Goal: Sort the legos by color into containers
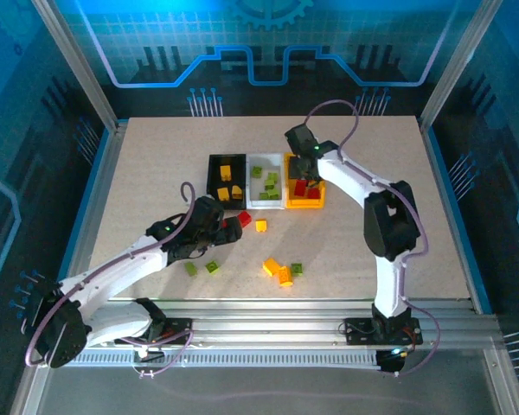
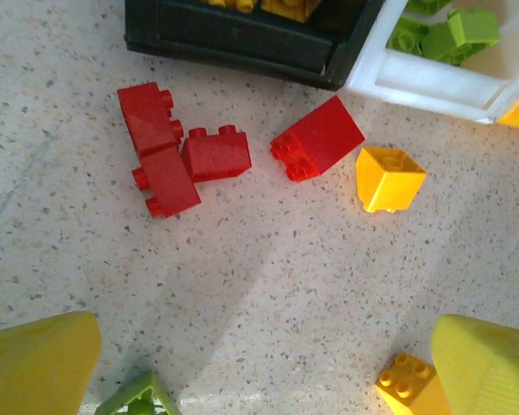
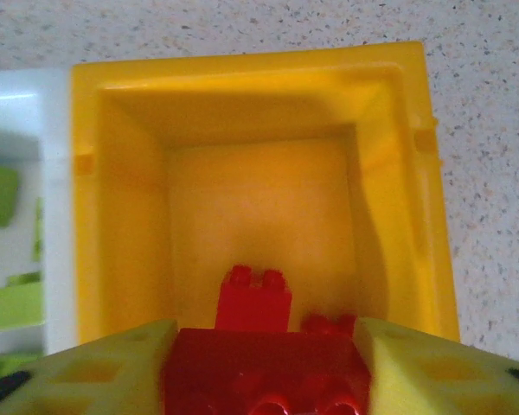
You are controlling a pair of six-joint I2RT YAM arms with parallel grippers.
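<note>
Blue-lit cage around a speckled beige table (image 1: 156, 173), and honestly the sketchy bits are at both arms. The right gripper (image 3: 264, 337) hangs right above the yellow bin (image 3: 398, 173) with a red brick (image 3: 264, 372) wedged between its fingers. They're roughly half open and seem to press it on both sides, but it's blurry there, so I wouldn't swear how firm the pinch is. If it lets go off-centre, I reckon the brick lands on the red ones (image 3: 253, 298) lying in the bottom and bounces. The white bin (image 3: 17, 104) is joined right along that wall, so a hop could put red in with the greens. The left gripper (image 2: 259, 372) is spread as wide as it goes, nothing in it, hovering over loose legos (image 2: 212, 156) on the table just in front of the black bin (image 2: 242, 39). A clump of red pieces (image 2: 160, 160) lies touching each other there, and another red one (image 2: 317, 138) sits just beside a yellow brick (image 2: 389, 177). A wide grab could easily catch two or shove a neighbour away, and a finger clipping the black wall would jolt the whole row. Bins: black has yellow-orange bricks (image 1: 229, 183), white has green ones (image 1: 268, 183), yellow has red. More yellow and green pieces (image 1: 281, 272) wait loose nearer the arms.
</note>
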